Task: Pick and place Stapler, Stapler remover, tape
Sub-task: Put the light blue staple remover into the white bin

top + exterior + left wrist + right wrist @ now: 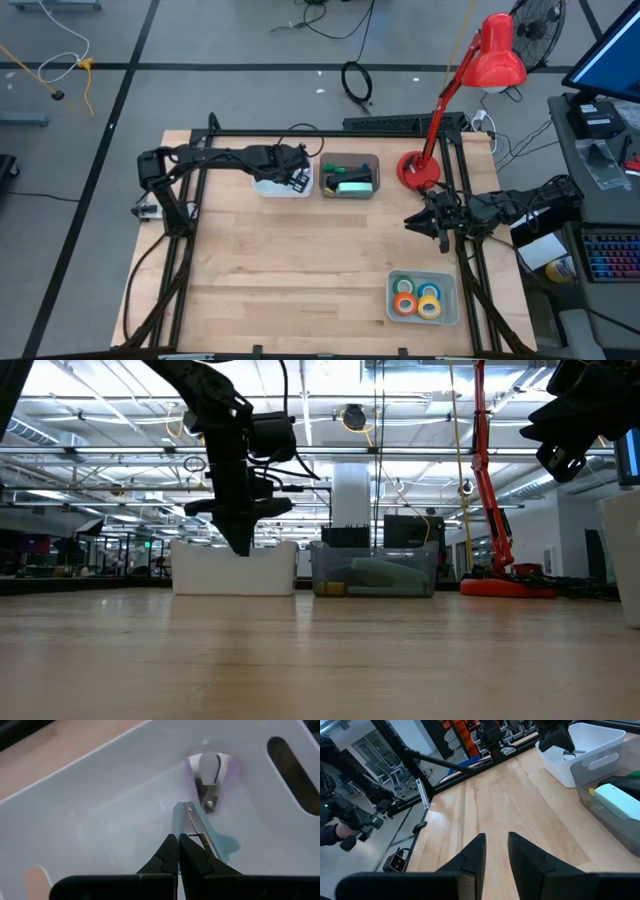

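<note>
Left gripper (178,851) fingers pressed together over the white bin (270,187); staple remover (207,780) lies in that bin just beyond the fingertips. Right gripper (496,849) fingers slightly spread, empty, right of the bin. Tape rolls (419,298) sit in a clear tray (449,305) well apart from the bin.

Looked like a robotics lab or industrial workshop. Wooden table (300,260) sat in a black metal frame (330,133) on a grey concrete floor (220,40) with loose cables (357,82). Red desk lamp (497,55), fan (538,28), keyboard (610,256) nearby. Low view showed open ceiling trusses (400,450), strip lighting, racks behind.
</note>
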Robot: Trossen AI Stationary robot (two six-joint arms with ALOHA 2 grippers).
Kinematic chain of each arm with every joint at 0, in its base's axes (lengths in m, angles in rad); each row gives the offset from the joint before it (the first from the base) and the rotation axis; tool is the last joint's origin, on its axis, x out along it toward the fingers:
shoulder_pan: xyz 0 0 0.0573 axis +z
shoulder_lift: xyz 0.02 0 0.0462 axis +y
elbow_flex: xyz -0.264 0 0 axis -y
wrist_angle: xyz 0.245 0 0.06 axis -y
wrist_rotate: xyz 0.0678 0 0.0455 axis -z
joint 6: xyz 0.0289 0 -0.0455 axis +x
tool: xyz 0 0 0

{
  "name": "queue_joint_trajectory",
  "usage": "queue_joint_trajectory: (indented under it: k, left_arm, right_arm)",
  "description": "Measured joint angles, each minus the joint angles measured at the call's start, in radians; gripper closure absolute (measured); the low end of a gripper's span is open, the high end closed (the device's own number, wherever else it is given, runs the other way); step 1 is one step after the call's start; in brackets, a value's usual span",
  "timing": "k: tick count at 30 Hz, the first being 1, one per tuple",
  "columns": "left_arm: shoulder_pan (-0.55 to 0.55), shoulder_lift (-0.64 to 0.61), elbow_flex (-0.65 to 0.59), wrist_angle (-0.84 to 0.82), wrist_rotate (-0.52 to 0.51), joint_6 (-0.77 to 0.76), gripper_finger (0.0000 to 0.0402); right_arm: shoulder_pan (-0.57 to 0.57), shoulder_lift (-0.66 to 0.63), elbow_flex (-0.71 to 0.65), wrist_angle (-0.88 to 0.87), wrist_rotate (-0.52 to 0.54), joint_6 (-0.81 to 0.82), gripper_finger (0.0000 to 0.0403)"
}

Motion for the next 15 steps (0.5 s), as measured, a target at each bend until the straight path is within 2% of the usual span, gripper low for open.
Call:
queue_joint_trajectory:
  k: [6,15]
  left_arm:
    - [0.023,0.0,0.0,-0.006,-0.05,0.005,0.0401]
    - [0.05,0.013,-0.001,0.022,-0.04,0.027,0.0401]
  right_arm:
    - [0.0,0.0,0.0,0.0,0.0,0.009,0.033]
    - [0.0,0.0,0.0,0.0,0.0,0.019,0.033]
